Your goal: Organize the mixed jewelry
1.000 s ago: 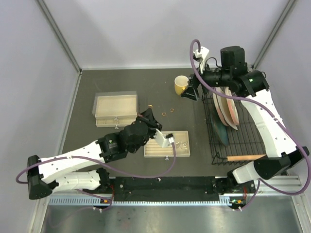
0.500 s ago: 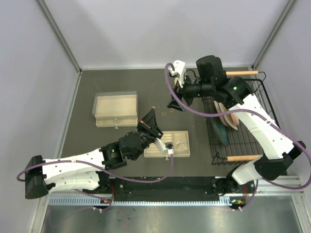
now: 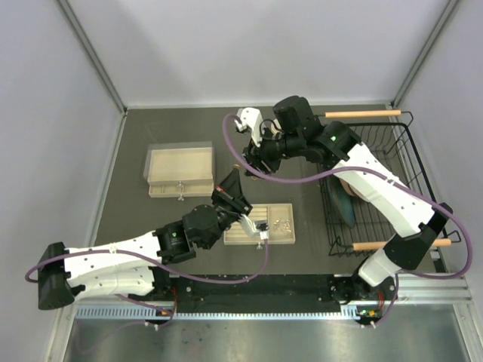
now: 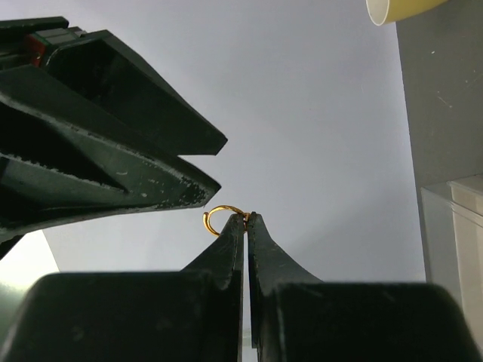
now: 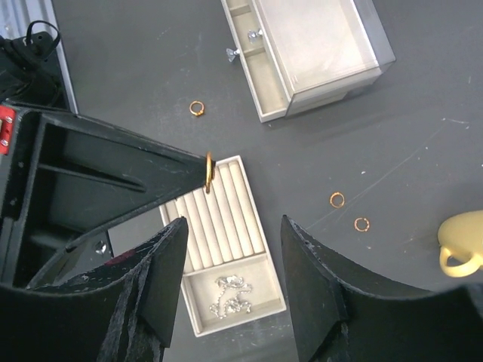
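Ring of gold colour [image 4: 219,217] sat clenched at the very tips of your left gripper [image 4: 245,219], high above the slotted tray [image 5: 234,207], I think so that your right gripper [image 5: 232,226] could take it. That one hung over it with jaws apart, grasping nothing. Most of the ring stood free of the tips; around both grippers the air was open.

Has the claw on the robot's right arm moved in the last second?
Yes. The right arm's black two-finger gripper has swung left, away from the black wire dish rack.
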Motion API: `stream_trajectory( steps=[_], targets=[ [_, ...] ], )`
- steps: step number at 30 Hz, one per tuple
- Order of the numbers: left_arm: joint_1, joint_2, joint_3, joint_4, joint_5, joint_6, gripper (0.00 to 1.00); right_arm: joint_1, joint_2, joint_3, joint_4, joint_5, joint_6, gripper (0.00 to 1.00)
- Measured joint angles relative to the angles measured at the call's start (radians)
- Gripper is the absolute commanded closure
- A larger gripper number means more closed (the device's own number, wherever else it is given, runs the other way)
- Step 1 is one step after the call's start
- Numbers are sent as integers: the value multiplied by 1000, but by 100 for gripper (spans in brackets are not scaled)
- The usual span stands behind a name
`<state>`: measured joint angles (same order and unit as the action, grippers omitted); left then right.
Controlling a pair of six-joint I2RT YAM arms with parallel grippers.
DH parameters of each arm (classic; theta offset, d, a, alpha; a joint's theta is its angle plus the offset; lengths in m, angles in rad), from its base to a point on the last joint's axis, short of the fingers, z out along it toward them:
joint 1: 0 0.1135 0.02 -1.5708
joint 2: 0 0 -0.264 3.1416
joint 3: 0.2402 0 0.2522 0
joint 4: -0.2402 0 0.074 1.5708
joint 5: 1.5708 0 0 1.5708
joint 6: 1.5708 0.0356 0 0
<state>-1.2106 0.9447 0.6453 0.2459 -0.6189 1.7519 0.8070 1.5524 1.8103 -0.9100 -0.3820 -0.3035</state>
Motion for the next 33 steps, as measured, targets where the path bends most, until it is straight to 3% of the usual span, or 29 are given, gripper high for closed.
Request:
stream_trajectory(
  steps=[21,33],
  targets=[
    [-1,-7,0,-29,0,-18,100,31,63,78,11,22,35,52],
    [-1,-7,0,-39,0,-21,100,49,75,96,11,22,38,61]
  ],
)
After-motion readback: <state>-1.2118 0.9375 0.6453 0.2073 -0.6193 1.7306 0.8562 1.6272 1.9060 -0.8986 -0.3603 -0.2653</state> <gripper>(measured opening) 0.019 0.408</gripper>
